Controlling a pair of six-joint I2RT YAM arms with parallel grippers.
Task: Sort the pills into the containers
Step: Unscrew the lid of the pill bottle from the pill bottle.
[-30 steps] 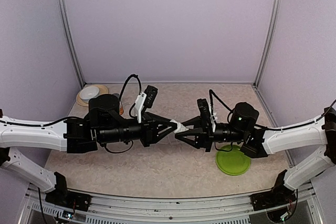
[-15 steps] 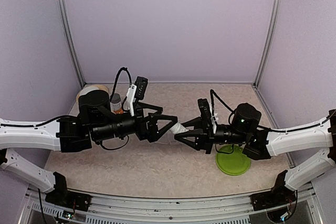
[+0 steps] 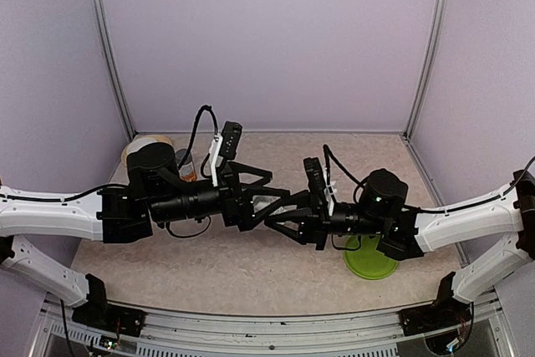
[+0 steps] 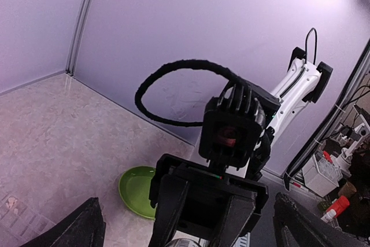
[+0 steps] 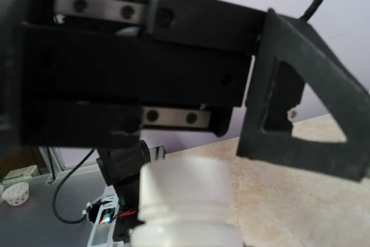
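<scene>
Both arms meet in mid-air over the table's middle. My left gripper point(image 3: 266, 203) stands wide open, its dark fingers point(image 4: 81, 229) at both lower corners of the left wrist view, apart from the small white bottle point(image 5: 184, 201). My right gripper point(image 3: 280, 220) is shut on that bottle, which fills the bottom of the right wrist view, cap towards the left gripper's body. The clear compartmented container point(image 4: 20, 219) lies on the table below and to the far side. A whitish speck shows in one compartment; otherwise the pills are too small to make out.
A green plate point(image 3: 370, 258) lies on the table under the right arm, also visible as the green plate point(image 4: 136, 189). An orange-labelled bottle point(image 3: 186, 165) and a bowl on a tan plate point(image 3: 134, 148) stand at the back left. Walls close in three sides.
My left gripper went from shut on the white bottle to wide open and drew back slightly. The right gripper, still holding the bottle, moved left towards the left gripper.
</scene>
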